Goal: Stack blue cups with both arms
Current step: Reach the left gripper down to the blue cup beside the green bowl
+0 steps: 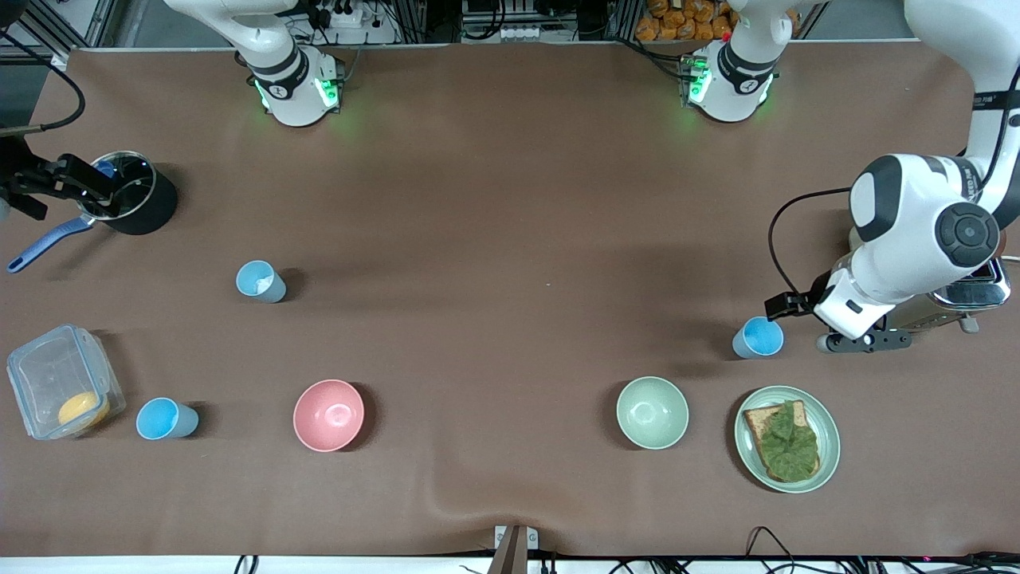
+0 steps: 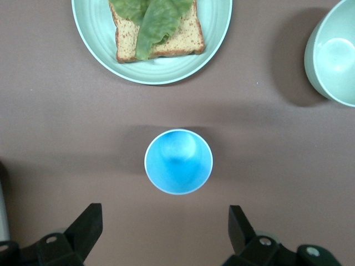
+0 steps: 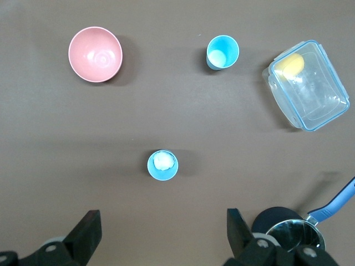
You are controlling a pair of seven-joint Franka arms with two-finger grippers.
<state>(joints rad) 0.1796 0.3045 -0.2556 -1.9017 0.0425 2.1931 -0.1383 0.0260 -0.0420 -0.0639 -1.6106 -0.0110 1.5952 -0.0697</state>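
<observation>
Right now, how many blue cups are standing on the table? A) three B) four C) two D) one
A: one blue cup stands by the left pincer, one with a whitish bit sits farther up the table, and one stands beside the clear container.

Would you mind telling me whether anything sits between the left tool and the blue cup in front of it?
Nothing visible does. The left tool is open, with bare table between its fingers and the upright blue cup; the sandwich plate lies past the cup.
</observation>
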